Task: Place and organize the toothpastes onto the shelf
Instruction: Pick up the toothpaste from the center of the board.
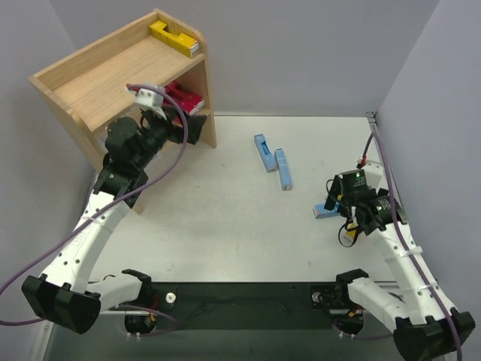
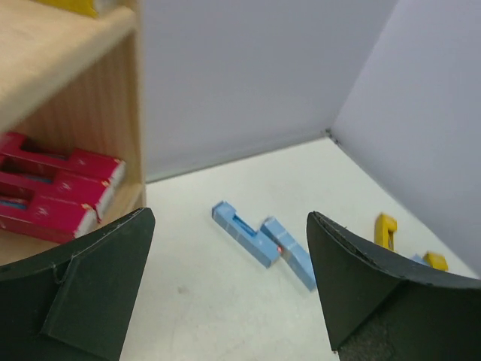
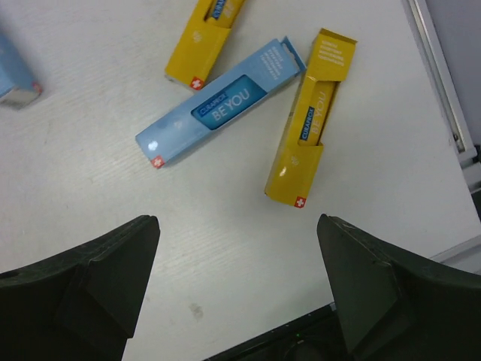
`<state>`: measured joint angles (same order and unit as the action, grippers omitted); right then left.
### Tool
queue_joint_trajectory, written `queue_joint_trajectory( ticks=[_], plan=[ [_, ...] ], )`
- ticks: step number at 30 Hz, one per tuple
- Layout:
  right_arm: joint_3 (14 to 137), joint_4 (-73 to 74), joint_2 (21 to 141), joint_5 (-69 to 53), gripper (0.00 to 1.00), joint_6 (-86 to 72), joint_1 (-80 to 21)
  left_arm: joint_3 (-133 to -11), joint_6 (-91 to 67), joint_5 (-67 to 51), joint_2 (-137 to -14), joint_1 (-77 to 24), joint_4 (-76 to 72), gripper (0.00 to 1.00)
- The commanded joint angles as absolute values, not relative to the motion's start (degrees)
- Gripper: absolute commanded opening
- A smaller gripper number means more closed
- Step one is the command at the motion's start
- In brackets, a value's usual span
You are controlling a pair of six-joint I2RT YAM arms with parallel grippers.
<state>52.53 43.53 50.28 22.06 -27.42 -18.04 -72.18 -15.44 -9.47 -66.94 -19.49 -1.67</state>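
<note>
The wooden shelf (image 1: 113,75) stands at the back left. A yellow carton (image 1: 174,37) lies on its top tier, and magenta-red cartons (image 1: 185,98) lie on its lower tier, also in the left wrist view (image 2: 52,188). Two light blue cartons (image 1: 264,153) (image 1: 283,168) lie mid-table, also in the left wrist view (image 2: 244,233) (image 2: 289,252). My left gripper (image 2: 229,301) is open and empty beside the shelf's lower tier (image 1: 194,128). My right gripper (image 3: 237,301) is open and empty above a light blue carton (image 3: 222,101) and two yellow cartons (image 3: 312,124) (image 3: 207,34). Silver-grey cartons show in part on the lower tier behind my left arm.
The table's right edge has a metal rail (image 3: 443,83) close to the yellow cartons. Grey walls enclose the back and both sides (image 1: 301,53). The left arm's purple cable (image 1: 161,177) loops over the table by the shelf.
</note>
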Motion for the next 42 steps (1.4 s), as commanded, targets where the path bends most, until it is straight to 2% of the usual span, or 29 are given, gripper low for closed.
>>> queue_joint_trajectory(
  ticks=[1,4,10,19,27,34,37,39,42],
  plan=[
    [54.8,39.3,57.1,14.8,0.91,-32.0,-5.3,-62.7,-7.1,-12.2,-61.6,-24.6,-1.1,0.94],
    [55.1,33.9,63.1,10.2,0.92,-36.0,2.8,-56.3,-5.1,-11.2,-58.8,-28.0,-1.3,0.95],
    [60.5,24.6,76.4,8.3,0.96,-39.3,10.8,-48.8,-1.0,-6.9,-55.9,-35.2,-1.0,0.95],
    [71.9,19.6,99.4,6.6,0.94,-42.0,14.2,-40.4,-0.4,-3.5,-57.1,-41.9,-5.7,0.95],
    [80.0,21.9,111.2,6.1,0.89,-42.0,14.6,-38.3,-3.4,-3.3,-59.9,-44.2,-9.1,0.95],
    [81.4,22.6,114.9,4.6,0.74,-41.8,14.7,-38.5,-4.0,-3.3,-62.5,-45.1,-9.3,0.95],
    [81.7,22.8,115.7,3.6,0.63,-41.2,14.6,-39.8,-4.8,-3.3,-63.8,-45.7,-8.0,0.95],
    [81.7,22.9,115.3,3.8,0.49,-41.3,14.5,-40.3,-5.3,-3.6,-64.4,-46.0,-6.9,0.95],
    [81.6,23.0,113.7,4.0,0.39,-40.3,14.0,-41.8,-5.2,-3.5,-65.9,-46.8,-5.5,0.95]
  ],
)
